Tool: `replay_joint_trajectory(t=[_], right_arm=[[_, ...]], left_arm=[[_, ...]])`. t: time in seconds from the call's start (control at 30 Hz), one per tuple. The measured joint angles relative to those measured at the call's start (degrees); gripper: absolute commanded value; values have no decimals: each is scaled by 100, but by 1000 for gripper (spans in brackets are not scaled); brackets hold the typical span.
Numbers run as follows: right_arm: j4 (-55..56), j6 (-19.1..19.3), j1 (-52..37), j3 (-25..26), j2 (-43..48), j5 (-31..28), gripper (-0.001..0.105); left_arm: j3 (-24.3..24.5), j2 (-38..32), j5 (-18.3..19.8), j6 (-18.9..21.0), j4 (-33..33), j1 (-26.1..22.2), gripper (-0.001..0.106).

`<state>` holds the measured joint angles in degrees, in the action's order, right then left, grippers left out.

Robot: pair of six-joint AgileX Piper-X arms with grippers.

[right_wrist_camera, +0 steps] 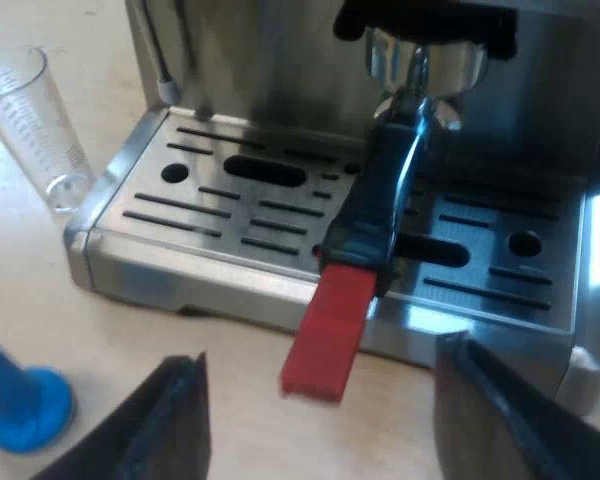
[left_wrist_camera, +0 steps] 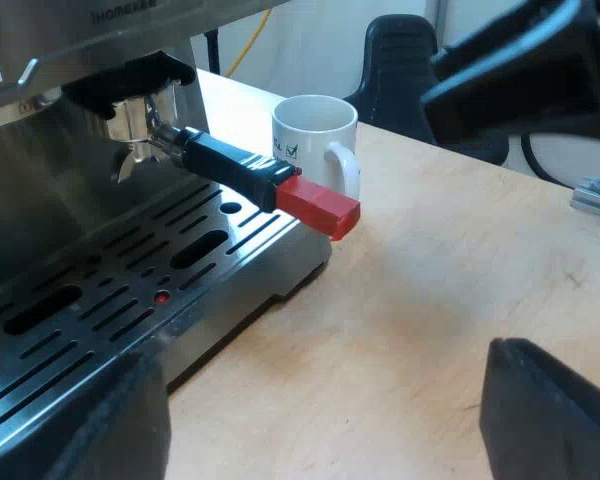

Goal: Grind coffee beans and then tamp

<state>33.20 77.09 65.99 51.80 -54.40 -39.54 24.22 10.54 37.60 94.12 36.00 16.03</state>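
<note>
Through the left wrist view, my left gripper [left_wrist_camera: 330, 425] hangs low over the pale wooden table [left_wrist_camera: 440, 290], just in front of the espresso machine [left_wrist_camera: 40, 200]. Its two black fingers are spread wide with nothing between them. The metal holder [left_wrist_camera: 140, 125] is locked into the machine's front, above the slotted steel drip tray [left_wrist_camera: 280, 245]. Its dark handle [left_wrist_camera: 230, 165] sticks out past the tray's edge and finishes in a red end [left_wrist_camera: 320, 205]. A white mug [left_wrist_camera: 315, 135] stands upright on the table just behind the handle, beside the machine. A black chair [left_wrist_camera: 400, 60] sits well beyond the table.

Through the right wrist view, my right gripper [right_wrist_camera: 330, 440] faces the front of the machine from above. Its fingers are also wide apart and grip nothing. The holder's red end lies between them and a little ahead, reaching out over the table, not touched by either finger. A clear measuring glass [right_wrist_camera: 35, 120] stands upright on the table close beside the tray's corner. A blue tamper [right_wrist_camera: 20, 400] rests on the table near one of the right gripper's fingers, apart from the machine.
</note>
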Motion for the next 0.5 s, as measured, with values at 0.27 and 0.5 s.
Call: replay_joint_trajectory(t=[0.27, 0.5], right_arm=[[532, 0, -833, 641, -457, 872, 52], [1252, -268, -1155, 1469, -1227, 1681, 52]], left_arm=[[0, 109, 2, 0, -31, 0, 66], [0, 832, 36, 0, -624, 0, 66]])
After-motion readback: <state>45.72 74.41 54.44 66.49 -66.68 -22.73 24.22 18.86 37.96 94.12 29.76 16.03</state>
